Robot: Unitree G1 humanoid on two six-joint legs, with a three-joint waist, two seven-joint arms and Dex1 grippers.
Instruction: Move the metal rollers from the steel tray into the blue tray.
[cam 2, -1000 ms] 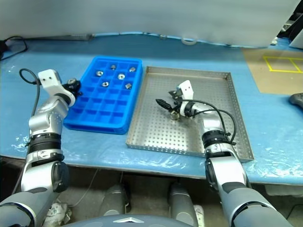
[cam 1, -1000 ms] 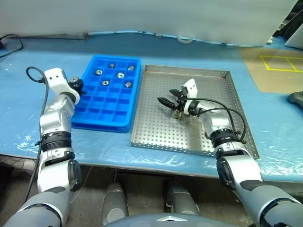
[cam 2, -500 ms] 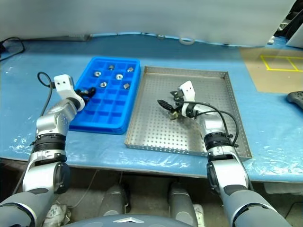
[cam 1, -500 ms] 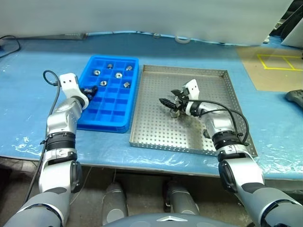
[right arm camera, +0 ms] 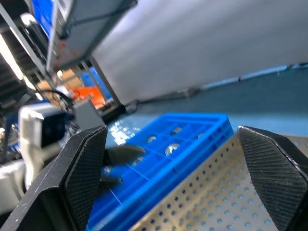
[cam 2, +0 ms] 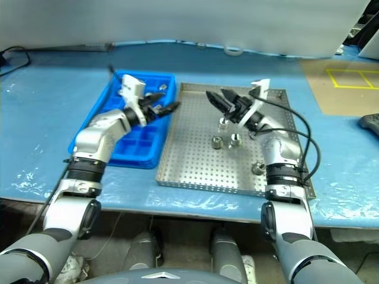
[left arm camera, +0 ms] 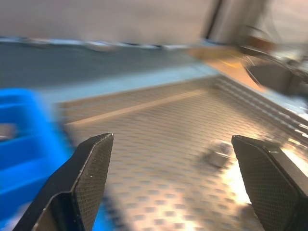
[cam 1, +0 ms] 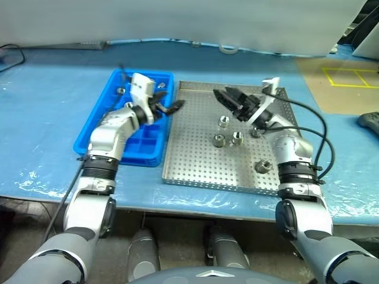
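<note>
Both arms are hanging over the bench with nothing in them. The left gripper (cam 1: 169,106) is reaching from the blue tray (cam 1: 95,137) toward three o'clock, its fingers spread wide and empty at the steel tray's (cam 1: 195,171) left edge. The right gripper (cam 1: 228,97) is pointing toward nine o'clock above the steel tray, fingers likewise parted. Five metal rollers (cam 1: 218,140) are sitting on the perforated floor; others (right arm camera: 172,148) are lying in the blue tray's far compartments.
</note>
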